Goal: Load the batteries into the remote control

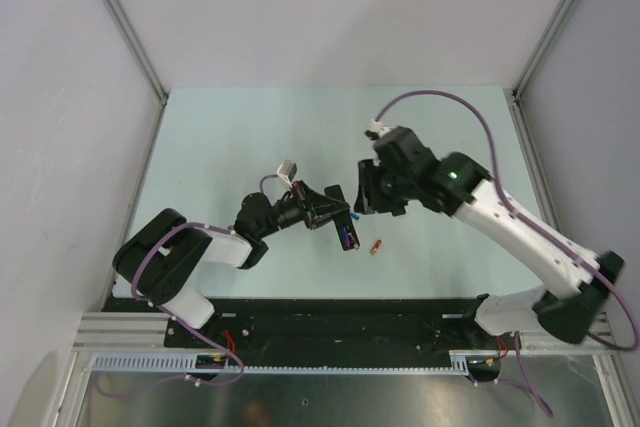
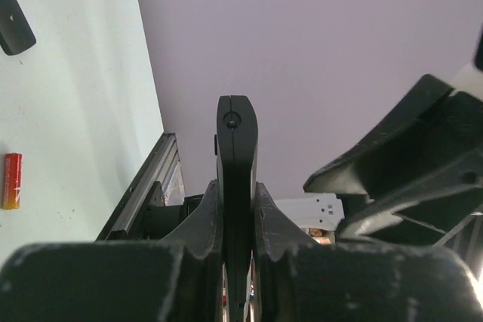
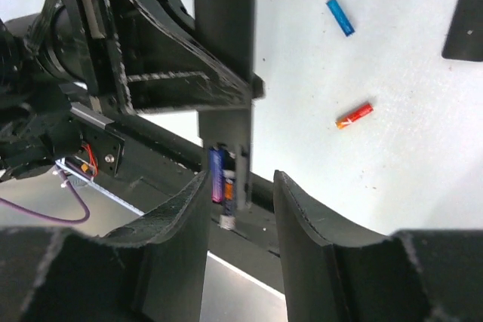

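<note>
Your left gripper (image 2: pixel 238 195) is pressed together on the remote control (image 2: pixel 237 148): in the left wrist view both fingers (image 2: pixel 205 220) pinch the slim black bar by its two flat faces, and the bar stands on edge and reaches out past the fingertips. In the top view this gripper (image 1: pixel 325 209) holds the remote control (image 1: pixel 345 234) above the desk (image 1: pixel 240 137), near the middle of it. In the right wrist view you can see the open compartment of the remote control (image 3: pixel 225 73), and one bluish-purple battery (image 3: pixel 216 174) sits inside it. Beside that battery there is a small pale part, but I cannot tell what it is. Your right gripper (image 3: pixel 241 186) has its fingers (image 3: pixel 300 216) spread apart and they hold nothing. From above it (image 1: pixel 368 192) hangs just beside the left gripper, at the far right of it. On the desk lies the red-orange battery (image 1: pixel 377 246), near the held remote control and not touching it. The blue battery (image 3: pixel 339 17) also lies on the desk, well apart from the red-orange one (image 3: pixel 355 115). A black flat piece (image 3: pixel 463 28) lies on the desk beyond them.
</note>
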Action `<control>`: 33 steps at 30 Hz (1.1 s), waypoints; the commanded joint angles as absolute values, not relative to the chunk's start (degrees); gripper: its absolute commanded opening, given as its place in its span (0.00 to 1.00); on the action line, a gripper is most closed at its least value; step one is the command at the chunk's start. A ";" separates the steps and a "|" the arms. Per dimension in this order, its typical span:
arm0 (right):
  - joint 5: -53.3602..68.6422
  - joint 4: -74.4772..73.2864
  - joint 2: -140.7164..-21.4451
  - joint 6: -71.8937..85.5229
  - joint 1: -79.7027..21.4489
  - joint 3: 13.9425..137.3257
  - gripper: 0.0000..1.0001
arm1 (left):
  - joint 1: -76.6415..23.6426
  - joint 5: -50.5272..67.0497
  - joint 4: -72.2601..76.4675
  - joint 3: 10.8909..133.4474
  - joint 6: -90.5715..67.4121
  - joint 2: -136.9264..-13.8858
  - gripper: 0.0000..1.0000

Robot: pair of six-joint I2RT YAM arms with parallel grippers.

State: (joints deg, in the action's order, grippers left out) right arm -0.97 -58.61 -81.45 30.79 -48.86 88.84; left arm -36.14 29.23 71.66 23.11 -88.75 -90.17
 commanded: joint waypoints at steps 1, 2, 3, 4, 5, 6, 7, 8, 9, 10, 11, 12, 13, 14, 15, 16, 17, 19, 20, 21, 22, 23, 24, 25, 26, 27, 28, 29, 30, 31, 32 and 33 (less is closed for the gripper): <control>2.45 -46.25 -70.59 28.05 -47.02 75.98 0.42 | -35.60 33.39 75.50 24.87 -90.53 -90.00 0.00; 4.11 -42.66 -67.62 27.52 -47.11 74.20 0.42 | -35.42 33.92 75.59 24.61 -90.79 -89.91 0.00; 4.74 -40.97 -66.28 25.68 -47.37 72.18 0.42 | -35.42 34.36 75.67 24.61 -90.97 -89.91 0.00; 5.36 -39.22 -65.05 24.97 -47.72 70.33 0.41 | -35.25 35.41 75.67 24.52 -91.14 -89.91 0.00; 5.80 -35.81 -62.34 24.18 -48.51 66.92 0.41 | -35.07 35.68 75.93 24.17 -91.84 -89.56 0.00; 5.97 -34.12 -61.10 23.47 -48.69 65.32 0.41 | -35.07 35.77 75.94 24.17 -91.93 -89.30 0.00; 5.72 -32.54 -59.69 23.38 -48.95 63.74 0.41 | -35.07 35.77 75.94 24.08 -91.93 -89.04 0.00; 5.63 -29.21 -58.29 23.12 -49.30 60.24 0.42 | -34.98 35.86 75.94 24.08 -91.93 -88.77 0.00; 6.23 -27.18 -55.14 22.94 -49.57 58.55 0.43 | -34.89 35.77 75.94 24.08 -92.02 -88.33 0.00; 6.76 -24.90 -53.37 22.59 -49.74 56.36 0.44 | -34.89 35.95 75.94 24.08 -92.02 -88.07 0.00; 8.25 -20.61 -51.78 22.41 -49.92 54.42 0.48 | -34.98 36.12 75.94 24.17 -92.11 -87.98 0.00; 8.70 -19.61 -49.24 22.33 -49.92 51.79 0.52 | -34.89 36.21 75.94 24.26 -92.11 -87.89 0.00; 9.05 -19.77 -48.35 22.41 -49.83 51.42 0.59 | -34.89 36.30 75.94 24.34 -92.11 -87.80 0.00; 8.88 -20.56 -47.82 22.67 -49.92 51.16 0.70 | -34.81 36.56 75.76 24.35 -92.02 -87.72 0.00; 8.62 -20.65 -47.38 22.85 -49.92 50.28 0.77 | -34.89 36.56 75.67 24.26 -91.93 -87.54 0.00; 8.09 -20.48 -45.98 23.11 -50.01 49.58 0.81 | -34.89 36.56 75.50 24.17 -91.76 -87.37 0.00; 8.61 -18.91 -45.10 23.55 -50.01 48.44 0.85 | -34.81 36.48 75.15 24.08 -91.50 -87.28 0.00; 9.84 -16.97 -42.82 23.90 -49.83 45.72 0.86 | -34.89 36.56 74.88 23.99 -91.41 -87.28 0.00; 11.84 -15.83 -42.45 23.65 -49.83 45.18 0.86 | -34.89 36.65 74.80 24.08 -91.41 -87.19 0.00; 12.65 -15.39 -42.45 23.29 -49.83 44.65 0.85 | -34.81 36.74 74.62 24.08 -91.41 -87.10 0.00; 13.35 -14.95 -42.10 22.94 -50.18 43.43 0.82 | -34.89 36.74 74.62 24.08 -91.41 -86.93 0.00; 14.40 -14.33 -42.01 21.98 -50.19 42.81 0.78 | -34.89 36.83 74.36 24.26 -91.41 -86.58 0.00; 14.85 -13.89 -41.58 21.62 -50.27 41.85 0.77 | -34.89 36.83 74.27 24.26 -91.41 -86.40 0.00; 15.38 -13.36 -41.14 21.27 -50.27 40.36 0.75 | -34.89 37.09 74.18 24.34 -91.49 -86.14 0.00; 15.82 -12.32 -40.00 21.10 -50.27 39.56 0.74 | -34.89 37.09 73.92 24.43 -91.41 -85.61 0.00; 16.08 -11.87 -39.56 21.01 -50.27 38.77 0.73 | -34.81 37.18 73.66 24.43 -91.32 -85.43 0.00; 16.43 -11.34 -39.29 20.92 -50.27 38.32 0.73 | -34.89 37.18 73.39 24.43 -91.06 -85.17 0.00; 17.13 -10.29 -38.94 20.92 -50.27 37.54 0.73 | -34.89 37.09 72.69 24.43 -90.88 -84.91 0.00; 17.31 -10.02 -39.11 20.92 -50.45 37.27 0.72 | -34.89 36.92 72.42 24.43 -90.70 -84.55 0.00; 17.40 -9.85 -39.20 20.83 -50.45 37.18 0.73 | -34.89 36.91 72.16 24.35 -90.44 -84.38 0.00; 17.58 -9.67 -39.46 20.74 -50.62 36.92 0.72 | -34.81 36.91 71.64 24.43 -90.44 -84.29 0.00; 17.58 -9.49 -39.55 20.74 -50.71 36.74 0.72 | -34.80 36.91 71.54 24.43 -90.35 -84.20 0.00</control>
State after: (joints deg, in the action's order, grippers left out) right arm 15.57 -14.90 -40.16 22.11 -50.17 36.88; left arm -35.18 36.23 71.40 23.14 -91.02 -86.50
